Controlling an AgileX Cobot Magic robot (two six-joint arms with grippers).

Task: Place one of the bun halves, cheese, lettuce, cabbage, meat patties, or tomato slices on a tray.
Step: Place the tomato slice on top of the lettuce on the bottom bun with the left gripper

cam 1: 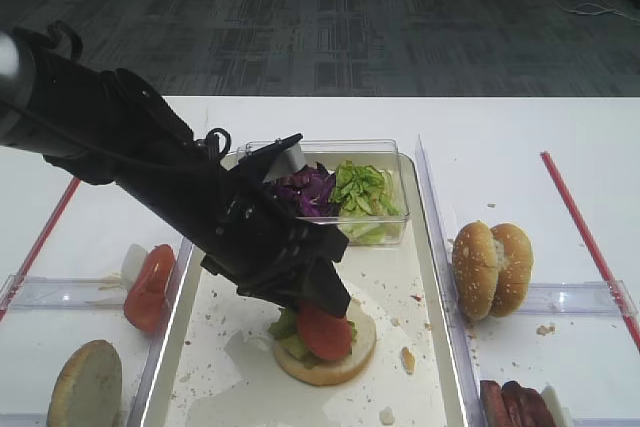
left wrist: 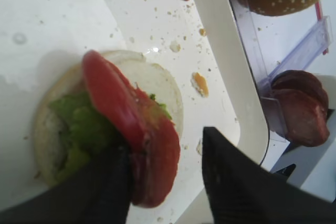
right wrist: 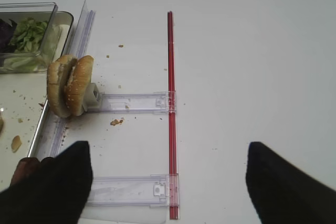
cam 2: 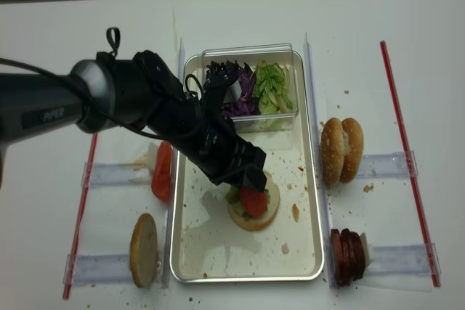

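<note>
Now the left gripper [left wrist: 165, 182] is reaching over the tray [cam 1: 432, 287], its jaws standing apart on either side of a tomato slice [left wrist: 131, 129]; one jaw is touching the slice's lower edge, the other is clear of it. That slice is leaning tilted on lettuce [left wrist: 79, 127] that is lying on a bun half [left wrist: 152, 85], cut face up, near the middle of the tray.

At the far end of the tray a clear tub [cam 1: 392, 157] is holding purple cabbage [cam 1: 305, 192] on the left and more green lettuce on the right. Left of the tray, on the desk [cam 1: 520, 137], more tomato slices [cam 1: 148, 287] are standing on edge against a clear holder, and nearer the camera another bun half [cam 1: 88, 387] is propped up. Right of the tray, two seeded bun halves [cam 1: 492, 269] are standing on edge together, and meat patties [cam 1: 515, 405] are sitting at the near right.

The right gripper [right wrist: 168, 182] is hovering over the desk on the right, jaws wide apart and holding nothing, beside a red strip [right wrist: 170, 103].
</note>
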